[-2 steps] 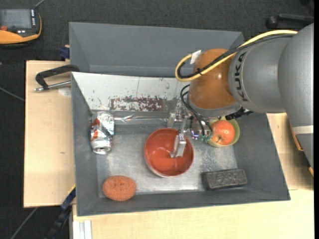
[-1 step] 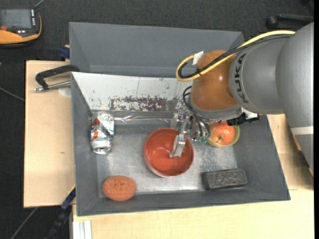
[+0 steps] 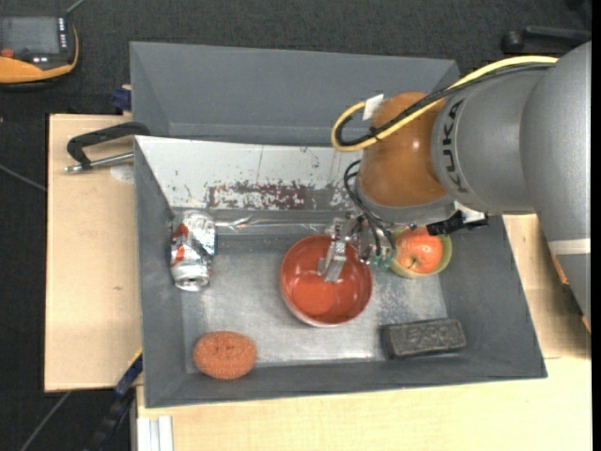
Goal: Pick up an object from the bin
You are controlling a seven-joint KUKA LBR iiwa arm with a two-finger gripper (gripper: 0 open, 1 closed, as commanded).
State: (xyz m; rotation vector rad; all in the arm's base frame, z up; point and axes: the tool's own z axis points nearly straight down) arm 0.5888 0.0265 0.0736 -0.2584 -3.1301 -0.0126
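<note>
Red plastic lies under your claw (image 3: 336,263): it hangs down into a red bowl (image 3: 324,294) near the middle of the bin (image 3: 282,92), low over the bowl's inner wall at about 1 o'clock from the bowl's centre. You cannot tell from this view whether the claw is open or closed, nor whether it touches the bowl. Above it sits the orange cover (image 3: 399,163) of the wrist, with a yellow cable (image 3: 488,71) looping over it, and the grey arm (image 3: 535,130) runs off at 2 o'clock. Count outward from the bowl and you have a second bowl and one of each other thing, six in all with the bowl itself. One apple (image 3: 420,254), red, in a yellow-green bowl, lies just beside the red bowl at 3 o'clock. One dark rectangular block (image 3: 423,336) lies flat at 4 o'clock, near the bin's wall. One round orange scrubber (image 3: 225,354) rests at 8 o'clock, well apart from the bowl. One crushed can (image 3: 191,249), silver with red print, lies at 10 o'clock by the side wall. None of these four touches another. The bin's floor is scuffed grey metal, and its back wall carries a band of dark reddish speckles. Beyond the bin, at 12 o'clock, you see dark floor (image 3: 282,7), and at 10 o'clock an orange and black device (image 3: 33,50) lying on it.
</note>
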